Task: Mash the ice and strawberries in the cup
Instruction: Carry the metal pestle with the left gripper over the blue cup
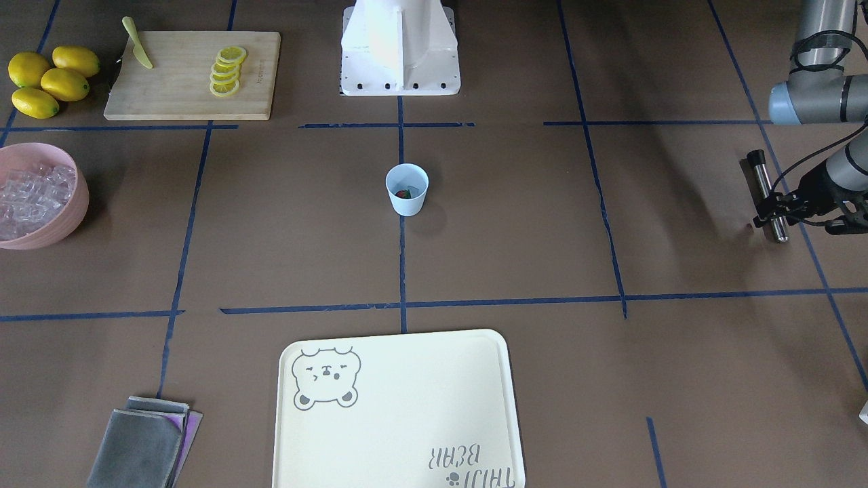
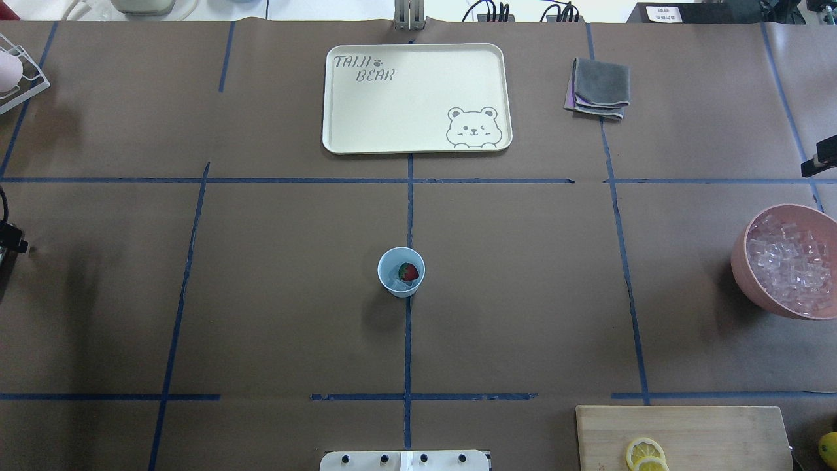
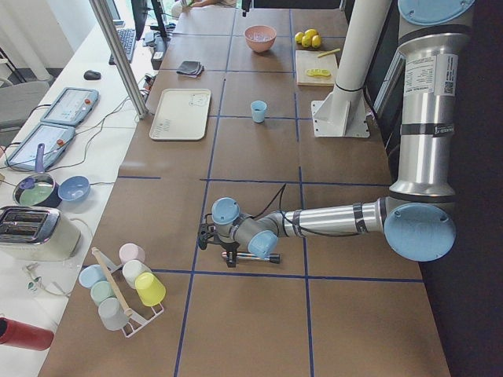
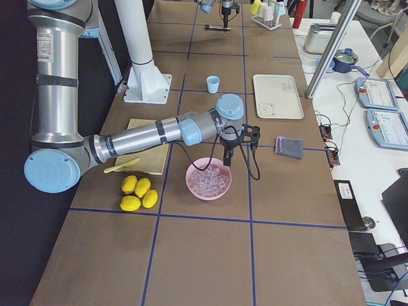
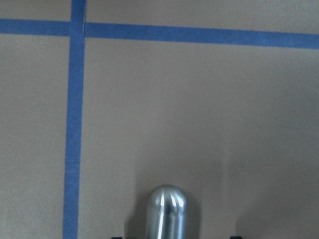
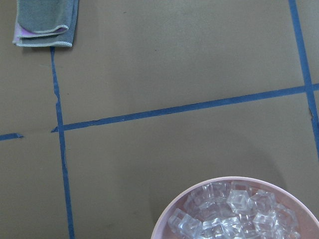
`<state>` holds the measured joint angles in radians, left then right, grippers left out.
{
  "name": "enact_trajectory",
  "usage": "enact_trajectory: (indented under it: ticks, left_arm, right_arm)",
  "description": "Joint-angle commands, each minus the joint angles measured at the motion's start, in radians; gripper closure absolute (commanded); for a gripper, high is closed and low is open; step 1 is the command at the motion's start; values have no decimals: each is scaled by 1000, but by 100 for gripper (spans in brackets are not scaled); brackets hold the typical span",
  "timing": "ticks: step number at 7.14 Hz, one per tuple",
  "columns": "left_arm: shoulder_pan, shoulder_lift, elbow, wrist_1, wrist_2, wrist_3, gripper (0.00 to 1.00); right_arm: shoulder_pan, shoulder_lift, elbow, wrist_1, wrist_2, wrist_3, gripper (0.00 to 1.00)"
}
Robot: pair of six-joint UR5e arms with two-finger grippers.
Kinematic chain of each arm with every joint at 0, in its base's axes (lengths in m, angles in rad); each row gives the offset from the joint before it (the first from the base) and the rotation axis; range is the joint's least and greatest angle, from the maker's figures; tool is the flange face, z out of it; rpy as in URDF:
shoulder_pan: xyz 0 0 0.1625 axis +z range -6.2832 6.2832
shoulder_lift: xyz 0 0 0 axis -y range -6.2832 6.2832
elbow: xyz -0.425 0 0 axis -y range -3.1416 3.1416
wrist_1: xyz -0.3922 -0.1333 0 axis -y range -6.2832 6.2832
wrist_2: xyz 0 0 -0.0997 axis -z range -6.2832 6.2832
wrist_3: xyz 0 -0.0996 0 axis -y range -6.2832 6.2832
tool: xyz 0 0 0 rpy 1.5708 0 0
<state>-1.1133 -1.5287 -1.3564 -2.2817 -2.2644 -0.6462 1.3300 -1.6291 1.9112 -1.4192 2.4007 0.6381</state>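
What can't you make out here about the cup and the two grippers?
Ice in the cup: too small in the overhead view to count.
Right gripper: cut off by the overhead view's right edge; open or shut unclear.
Left gripper: falls below its wrist view's bottom edge; only the tip of the metal rod shows.

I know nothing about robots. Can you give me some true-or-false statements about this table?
The small pale blue plastic cup holds a red strawberry piece. True.
The large pink bowl is full of lemons. False: it holds clear ice cubes.
The cup stands on the cream bear-print tray. False: it stands on the brown table, apart from the tray.
On the wooden cutting board lie yellow lemon slices. True.
The left arm's fingers are closing around a shiny metal rod. True.
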Motion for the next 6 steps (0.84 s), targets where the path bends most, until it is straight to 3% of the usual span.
enact_trajectory:
  ticks: [1,2,6]
  left_arm:
    - [0,4,0,-10,0,16,75]
    - [0,4,-3,-12,0,14,99]
    - [4,-8,-91,-2,-17,13,100]
  right_arm:
    - [0,0,3,-1,0,0,1]
    - [0,0,3,-1,0,0,1]
    - [0,-1,5,-1,0,0,1]
